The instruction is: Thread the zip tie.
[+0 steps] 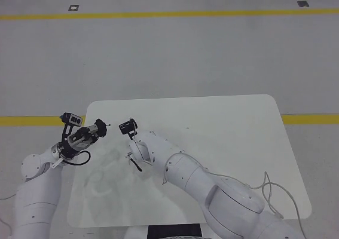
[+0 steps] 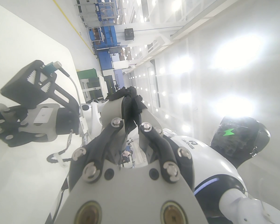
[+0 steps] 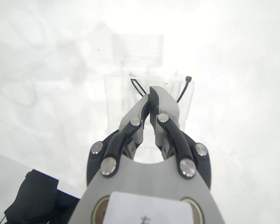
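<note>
Right gripper (image 3: 150, 101) fingers together above a clear box (image 3: 189, 108) on the left half of the table (image 1: 229, 137), black zip tie (image 3: 185, 88) fanning out behind them at the box rim, unclear if pinched, left gripper (image 2: 130, 101) closed over the left table edge, bare tabletop stretching right.

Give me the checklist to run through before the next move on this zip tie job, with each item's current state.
1. Is the right gripper shut? Ok.
2. Does it hold one of the zip ties? Cannot tell; both black strands run behind it.
3. Does the clear box stand upright on the table? Ok.
4. Is the left gripper closed on something? Ok, a black piece; whether that is a zip tie, cannot tell.
5. Are the two grippers apart? Ok, in the top view.
</note>
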Robot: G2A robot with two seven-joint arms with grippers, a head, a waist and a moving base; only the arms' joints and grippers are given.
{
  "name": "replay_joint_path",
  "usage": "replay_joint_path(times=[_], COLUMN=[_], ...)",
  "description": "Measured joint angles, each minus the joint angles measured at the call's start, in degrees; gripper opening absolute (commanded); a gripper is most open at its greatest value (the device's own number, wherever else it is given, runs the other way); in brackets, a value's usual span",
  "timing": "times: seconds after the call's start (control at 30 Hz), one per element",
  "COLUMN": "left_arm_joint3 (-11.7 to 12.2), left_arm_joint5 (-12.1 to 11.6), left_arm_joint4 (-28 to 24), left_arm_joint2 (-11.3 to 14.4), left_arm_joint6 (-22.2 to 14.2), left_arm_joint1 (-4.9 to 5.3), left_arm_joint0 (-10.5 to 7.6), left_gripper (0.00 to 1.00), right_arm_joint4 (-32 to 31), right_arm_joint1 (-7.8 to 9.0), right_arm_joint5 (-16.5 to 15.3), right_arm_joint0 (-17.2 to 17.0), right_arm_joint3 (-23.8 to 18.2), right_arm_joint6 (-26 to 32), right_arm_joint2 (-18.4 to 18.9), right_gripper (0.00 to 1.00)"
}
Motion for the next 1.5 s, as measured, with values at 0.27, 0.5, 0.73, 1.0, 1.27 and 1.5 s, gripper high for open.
replay_joint_path(times=[0.27, 0.5, 0.73, 1.0, 1.27, 1.5], left_arm_joint3=[0.0, 0.0, 0.0, 0.0, 0.0, 0.0], left_arm_joint5=[0.0, 0.0, 0.0, 0.0, 0.0, 0.0], left_arm_joint4=[0.0, 0.0, 0.0, 0.0, 0.0, 0.0], left_arm_joint2=[0.0, 0.0, 0.0, 0.0, 0.0, 0.0], left_arm_joint6=[0.0, 0.0, 0.0, 0.0, 0.0, 0.0], left_arm_joint1=[0.00, 0.00, 0.00, 0.00, 0.00, 0.00], left_arm_joint0=[0.00, 0.00, 0.00, 0.00, 0.00, 0.00], left_gripper=[0.00, 0.00, 0.00, 0.00, 0.00, 0.00], right_arm_joint4=[-1.9, -2.2, -2.1, -1.8, -1.8, -2.1], right_arm_joint1=[-0.44, -0.80, -0.91, -1.00, -1.00, -0.84], right_arm_joint5=[0.1, -0.8, -1.5, -1.7, -0.7, 0.5], right_arm_joint0=[-0.8, -0.8, -0.9, -0.8, -0.6, -0.3], right_arm_joint3=[0.2, 1.0, 1.7, 2.2, 1.9, 0.7], right_arm_joint6=[-0.6, -0.8, -0.9, -0.7, -0.5, -0.2], right_arm_joint2=[-0.2, -0.1, -0.3, -0.8, -1.3, -1.4], right_gripper=[0.37, 0.29, 0.20, 0.08, 0.00, 0.00])
